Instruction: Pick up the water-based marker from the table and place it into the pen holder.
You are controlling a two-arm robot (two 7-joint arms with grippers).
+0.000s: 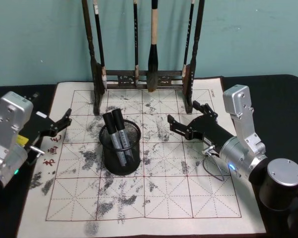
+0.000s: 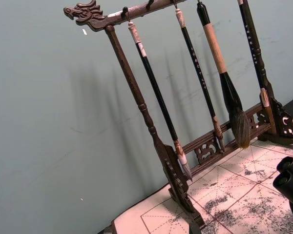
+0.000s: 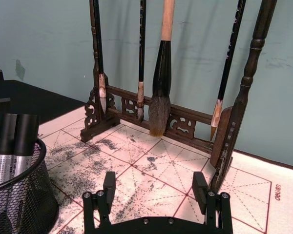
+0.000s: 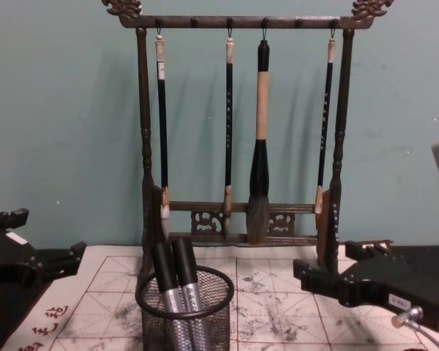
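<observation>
Two water-based markers (image 1: 117, 133) with black caps and silver barrels stand upright in the black mesh pen holder (image 1: 125, 166) on the left middle of the calligraphy mat. The chest view shows the markers (image 4: 174, 281) leaning together inside the pen holder (image 4: 214, 319). My right gripper (image 1: 188, 118) hovers low over the mat to the right of the holder, open and holding nothing. Seen from the right wrist, its fingers (image 3: 109, 184) stand wide apart, with the holder (image 3: 31, 204) off to one side. My left gripper (image 1: 63, 123) rests open at the mat's left edge.
A tall dark wooden brush rack (image 1: 144, 78) with several hanging brushes stands along the mat's far edge, close behind both grippers. The ink-stained gridded mat (image 1: 154, 198) lies on a black table. The rack's right post (image 3: 234, 126) is just beyond my right fingertips.
</observation>
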